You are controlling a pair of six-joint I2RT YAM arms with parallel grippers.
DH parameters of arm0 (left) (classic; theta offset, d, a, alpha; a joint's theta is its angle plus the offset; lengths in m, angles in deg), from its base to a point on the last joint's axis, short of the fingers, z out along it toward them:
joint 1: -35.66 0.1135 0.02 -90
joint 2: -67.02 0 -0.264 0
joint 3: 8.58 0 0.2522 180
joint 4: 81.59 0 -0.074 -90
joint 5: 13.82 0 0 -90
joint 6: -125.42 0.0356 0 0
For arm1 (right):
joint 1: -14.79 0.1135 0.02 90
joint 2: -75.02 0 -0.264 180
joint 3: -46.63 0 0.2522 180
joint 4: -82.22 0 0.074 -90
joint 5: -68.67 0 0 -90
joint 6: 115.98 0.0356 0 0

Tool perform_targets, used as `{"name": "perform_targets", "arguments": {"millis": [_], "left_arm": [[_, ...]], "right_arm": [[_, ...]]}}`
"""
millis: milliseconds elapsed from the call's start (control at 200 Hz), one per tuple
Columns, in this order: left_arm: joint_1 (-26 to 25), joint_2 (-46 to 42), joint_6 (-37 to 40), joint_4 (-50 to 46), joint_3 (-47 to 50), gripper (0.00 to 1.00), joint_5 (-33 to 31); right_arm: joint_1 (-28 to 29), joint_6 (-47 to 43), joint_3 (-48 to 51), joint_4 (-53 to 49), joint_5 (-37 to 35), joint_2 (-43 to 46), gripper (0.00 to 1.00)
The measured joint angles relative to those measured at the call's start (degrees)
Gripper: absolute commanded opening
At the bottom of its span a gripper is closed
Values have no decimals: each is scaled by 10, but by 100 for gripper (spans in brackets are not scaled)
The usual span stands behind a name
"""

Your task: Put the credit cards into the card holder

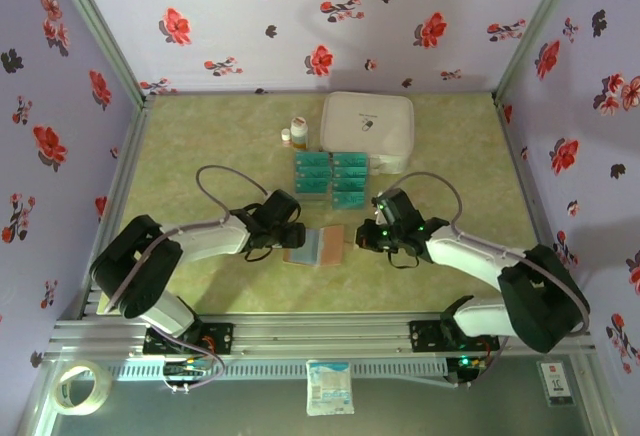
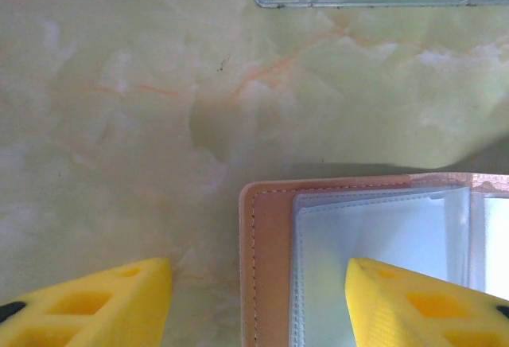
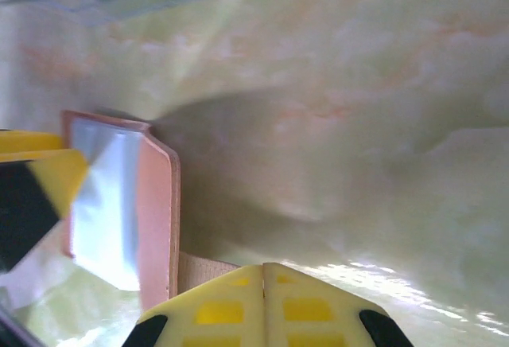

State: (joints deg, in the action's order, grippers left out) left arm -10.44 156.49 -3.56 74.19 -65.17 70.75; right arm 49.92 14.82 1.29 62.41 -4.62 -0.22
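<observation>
now — card holder [image 1: 313, 247] open | credit cards [image 1: 333, 178] in tray [image 2: 382, 1] | case [image 1: 390, 126] label unreadable

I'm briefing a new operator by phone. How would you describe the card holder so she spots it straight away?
Start at the big white case at the back of the table. Come toward the near edge, past the clear tray of teal cards, to the flat card holder lying open. It is the only reddish-brown thing there, with pale clear sleeves inside.
</observation>
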Motion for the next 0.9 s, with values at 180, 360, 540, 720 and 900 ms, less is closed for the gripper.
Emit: {"name": "perform_targets", "arguments": {"millis": [180,360,540,720,900], "left_arm": [[-2,3,2,-8,-6,60,-1],[-2,-5,1,16,7,59,13],[-3,-24,-8,71,40,54,47],[-4,-35,-16,101,49,47,64],[-4,-51,-21,114,54,43,70]], "right_arm": [[-1,-12,1,2,-7,-41,0],[-1,-17,2,2,-14,-51,8],[-2,-22,1,2,-19,-54,21],[-3,-27,-4,-2,-19,-50,40],[-3,-28,-9,-38,-33,-2,47]]}}
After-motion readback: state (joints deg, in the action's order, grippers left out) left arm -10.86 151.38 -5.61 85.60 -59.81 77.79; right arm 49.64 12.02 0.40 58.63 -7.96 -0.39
